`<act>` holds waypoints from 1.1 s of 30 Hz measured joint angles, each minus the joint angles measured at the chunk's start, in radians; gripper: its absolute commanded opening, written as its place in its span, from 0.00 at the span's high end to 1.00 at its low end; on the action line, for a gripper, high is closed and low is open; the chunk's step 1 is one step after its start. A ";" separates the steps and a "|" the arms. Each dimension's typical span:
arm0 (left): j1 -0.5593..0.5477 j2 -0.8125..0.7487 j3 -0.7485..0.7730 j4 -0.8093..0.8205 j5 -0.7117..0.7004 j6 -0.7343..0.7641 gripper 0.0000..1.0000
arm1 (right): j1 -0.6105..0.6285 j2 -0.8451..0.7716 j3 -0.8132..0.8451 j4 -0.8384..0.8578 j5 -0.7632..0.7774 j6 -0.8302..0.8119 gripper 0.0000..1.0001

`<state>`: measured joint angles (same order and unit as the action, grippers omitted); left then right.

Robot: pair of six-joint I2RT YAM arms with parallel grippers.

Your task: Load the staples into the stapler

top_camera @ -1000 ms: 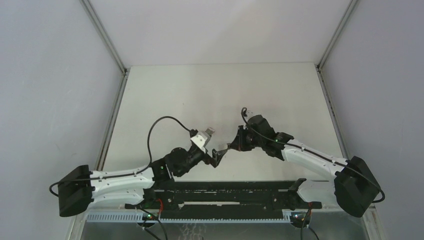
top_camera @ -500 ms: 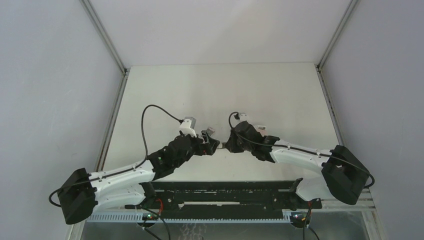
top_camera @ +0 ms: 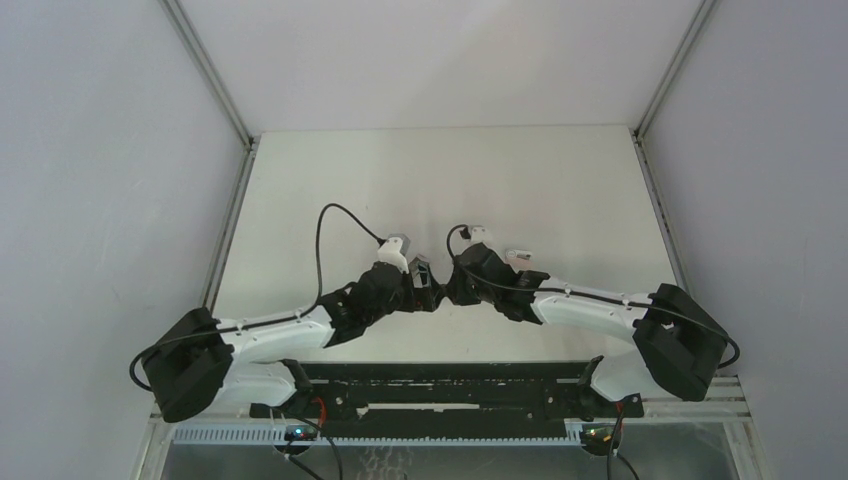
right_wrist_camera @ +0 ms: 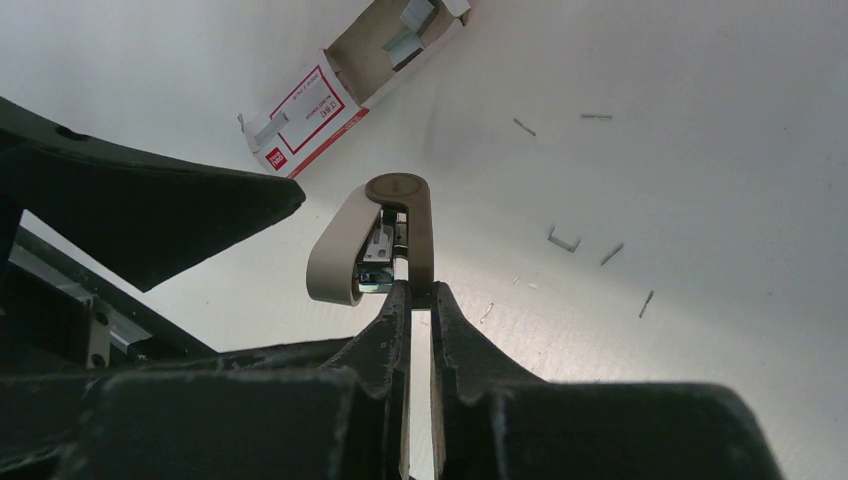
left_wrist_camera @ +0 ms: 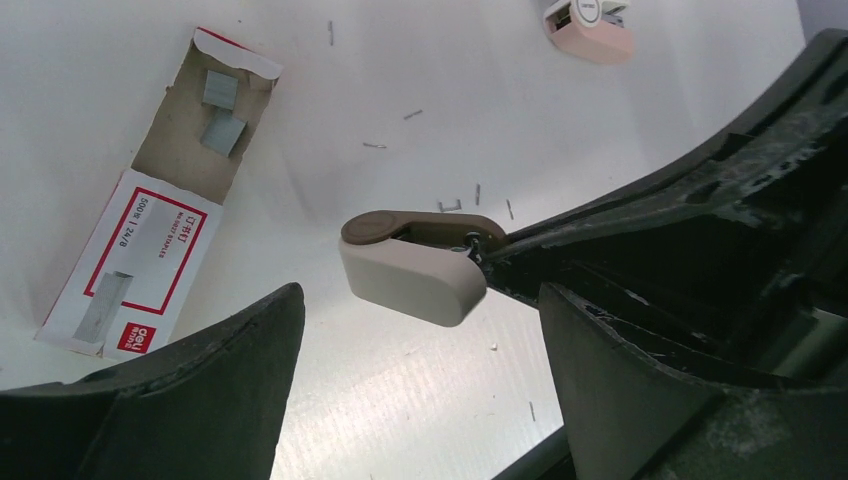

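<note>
Top view, table (top_camera: 330, 200): flat matte white board. The left gripper (top_camera: 415, 285) and right gripper (top_camera: 440, 290) meet nose to nose at frame centre, and the stapler cannot be made out there.
Left wrist, stapler (left_wrist_camera: 415, 270): at frame centre. It has a rounded beige plastic shell under a brown arm, and dark fingers pinch its right end.
Left wrist, left fingers (left_wrist_camera: 200, 400): rough black wedges, spread wide either side of the stapler and clear of it.
Left wrist, staples (left_wrist_camera: 140, 270): flat cardboard box, white with red print, at the left edge. Its tray is slid out, with grey strips inside.
Right wrist, right fingers (right_wrist_camera: 455, 330): pressed together on the stapler's thin brown arm.
Right wrist, loose staples (right_wrist_camera: 563, 240): thin wire bits scattered at right.
</note>
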<state>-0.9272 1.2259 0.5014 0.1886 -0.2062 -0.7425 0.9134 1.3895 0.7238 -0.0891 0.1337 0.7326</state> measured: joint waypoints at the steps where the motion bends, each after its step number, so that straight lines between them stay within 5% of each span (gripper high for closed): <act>1: 0.003 0.008 0.000 0.003 0.000 0.000 0.13 | 0.000 0.000 0.002 0.000 0.001 -0.002 1.00; 20: 0.024 0.084 0.000 0.042 -0.003 0.001 0.30 | 0.017 0.006 0.003 -0.005 0.019 -0.036 1.00; 33: 0.030 0.089 0.000 0.078 0.036 0.000 0.51 | 0.020 0.006 0.003 -0.004 0.029 -0.035 1.00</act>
<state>-0.8974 1.3148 0.5018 0.2668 -0.1699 -0.7425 0.9333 1.3956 0.7273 -0.0929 0.1631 0.6975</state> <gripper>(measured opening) 0.507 0.022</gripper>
